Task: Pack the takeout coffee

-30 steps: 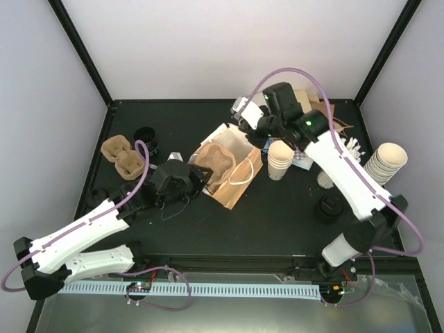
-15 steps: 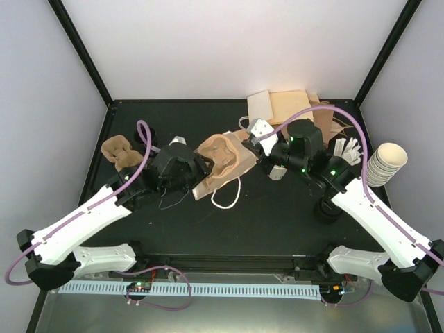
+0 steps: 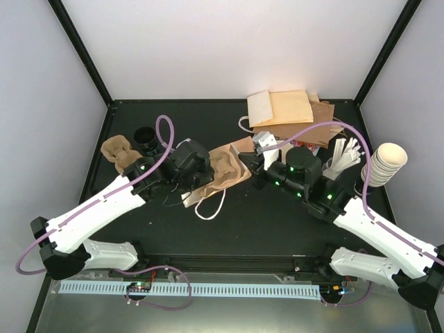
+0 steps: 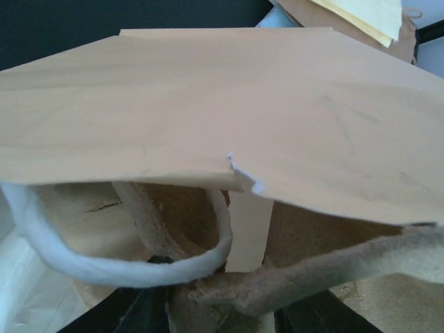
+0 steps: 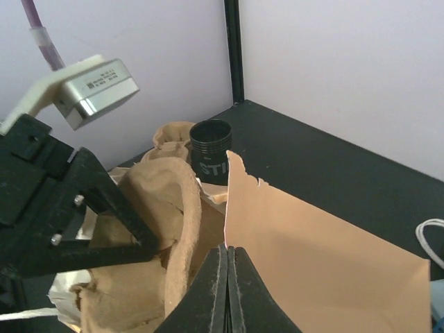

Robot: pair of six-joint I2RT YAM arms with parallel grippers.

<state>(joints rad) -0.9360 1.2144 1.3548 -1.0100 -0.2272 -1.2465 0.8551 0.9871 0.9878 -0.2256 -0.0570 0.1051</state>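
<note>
The takeout coffee, the small lidded cup, is nowhere to be found. The overhead view doesn't show it and neither does either wrist camera; it may sit behind the right arm, but I cannot tell. So the cup is not seen in the bag, and the main job looks undone.

The action is all at the brown paper bag (image 5: 312,257), mid-bench between the two arms. The right claw (image 5: 227,267) has its fingers pressed together on the bag's torn upper edge, pinching that thin paper wall and holding it up. Opposite it, the left claw (image 4: 223,312) is part closed, with the rim of the pulp tray (image 5: 166,208) running between its fingers, and it looks like a grip on that rim. The tray lies in the bag's mouth, and the bag's white handle (image 3: 211,205) loops out onto the bench (image 3: 173,229).

Around the edges there's a black cylinder (image 3: 146,135) and more pulp trays (image 3: 118,152) at the left. Flat bags (image 3: 284,107) are piled at the back, and a stack of lidless cups (image 3: 385,163) stands at the right.

My read is that this is bag prep, with the mouth held and the tray going in or being seated. What's left is to settle the tray, fetch the coffee and lower it upright into the bag.
</note>
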